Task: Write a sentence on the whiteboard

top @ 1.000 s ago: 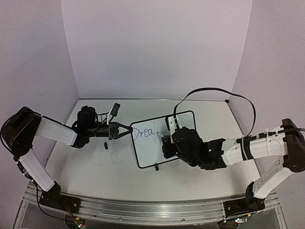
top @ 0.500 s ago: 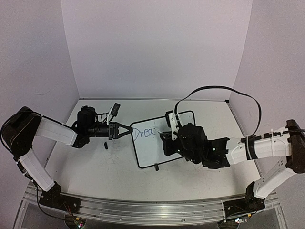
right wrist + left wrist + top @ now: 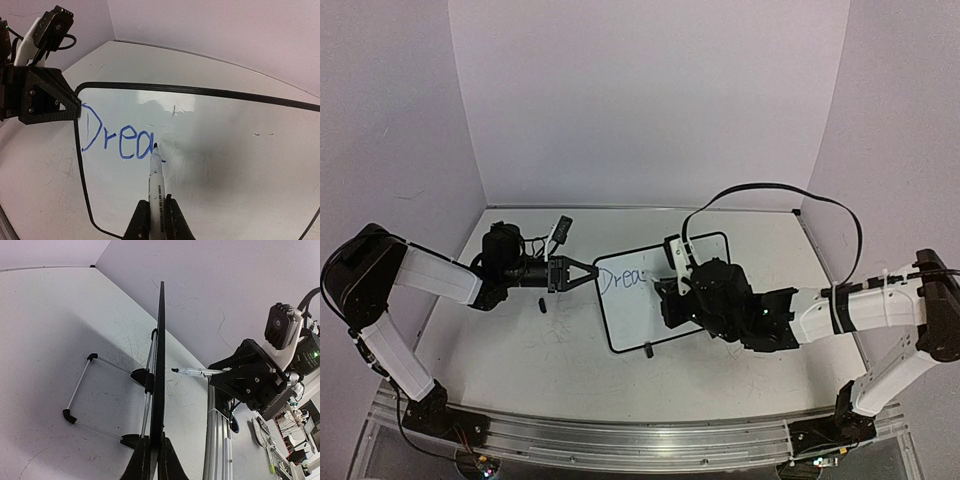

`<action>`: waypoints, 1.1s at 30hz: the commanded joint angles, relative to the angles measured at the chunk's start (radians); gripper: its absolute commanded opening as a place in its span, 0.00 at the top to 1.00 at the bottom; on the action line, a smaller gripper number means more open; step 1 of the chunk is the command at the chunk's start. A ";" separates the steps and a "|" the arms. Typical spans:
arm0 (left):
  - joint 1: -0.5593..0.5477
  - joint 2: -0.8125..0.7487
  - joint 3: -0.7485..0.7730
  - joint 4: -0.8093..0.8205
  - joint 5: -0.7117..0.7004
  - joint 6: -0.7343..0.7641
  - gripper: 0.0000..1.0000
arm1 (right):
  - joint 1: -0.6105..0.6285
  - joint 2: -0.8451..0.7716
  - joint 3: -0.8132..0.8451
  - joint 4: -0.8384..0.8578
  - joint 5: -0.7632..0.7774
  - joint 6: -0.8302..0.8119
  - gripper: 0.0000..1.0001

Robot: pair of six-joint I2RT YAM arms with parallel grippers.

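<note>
Right now the whiteboard (image 3: 632, 318) stands near the middle of the counter (image 3: 520, 350), leaning back on a thin wire stand (image 3: 82, 385) with black feet. The left end effector (image 3: 591, 273) is closed on the board's black frame at its 9 o'clock edge, pinching the rim between both fingers. From the 3 o'clock side the right end effector (image 3: 153, 220) reaches over the board face. Its fingers are clamped tight around a marker (image 3: 155, 175), which points toward 12 o'clock in the right wrist view. The marker's dark tip hovers close over the glossy surface just at the tail of the last letter. The sentence (image 3: 119, 140) reads only "Drea" in blue, slanting slightly upward. It sits at the board's 10 o'clock corner and begins right beside the left fingers. A black cable (image 3: 770, 190) arches above the right arm.
</note>
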 commanded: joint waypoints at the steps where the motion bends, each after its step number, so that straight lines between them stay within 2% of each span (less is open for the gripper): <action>1: -0.006 -0.022 0.032 -0.005 0.039 -0.011 1.00 | -0.005 -0.009 0.014 0.041 0.021 -0.031 1.00; 33: -0.007 -0.027 0.030 -0.007 0.045 -0.007 1.00 | -0.017 0.060 0.069 0.032 0.051 -0.007 1.00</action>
